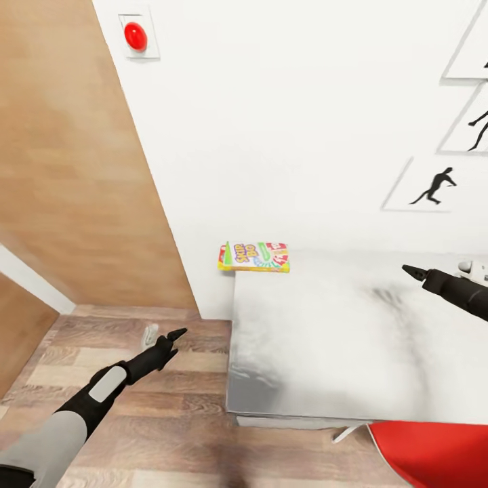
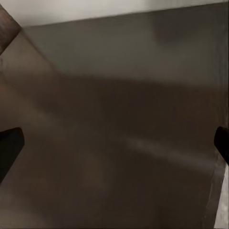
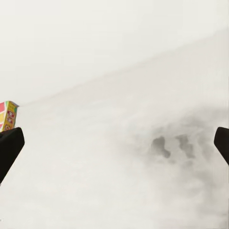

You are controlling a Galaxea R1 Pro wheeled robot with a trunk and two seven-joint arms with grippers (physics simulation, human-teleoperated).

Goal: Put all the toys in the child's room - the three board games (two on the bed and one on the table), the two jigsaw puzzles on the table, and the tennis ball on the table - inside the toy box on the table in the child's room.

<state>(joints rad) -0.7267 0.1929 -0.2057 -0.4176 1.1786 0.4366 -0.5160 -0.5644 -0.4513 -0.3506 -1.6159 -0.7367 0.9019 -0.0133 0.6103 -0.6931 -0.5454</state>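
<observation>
A: How many game boxes are there?
B: One colourful game box (image 1: 253, 257), on one white table (image 1: 352, 339).
A: Anything else?
B: Three wall pictures (image 1: 430, 184), one red button (image 1: 135, 35), two grippers (image 1: 177, 333).

White table (image 1: 352, 339) bears one game box (image 1: 254, 257) (far corner).

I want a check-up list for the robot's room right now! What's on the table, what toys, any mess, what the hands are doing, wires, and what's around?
Surface: white table, mostly bare.
Job's things: one colourful board game box, lying flat at the table's far corner by the wall.
Clutter: nothing seen on the table.
Grippers: left gripper over the wooden floor, open, empty; right gripper over the table, open, empty.
Cables: nothing seen.
Surroundings: white wall, red round button, running-figure pictures, red object near the table.
</observation>
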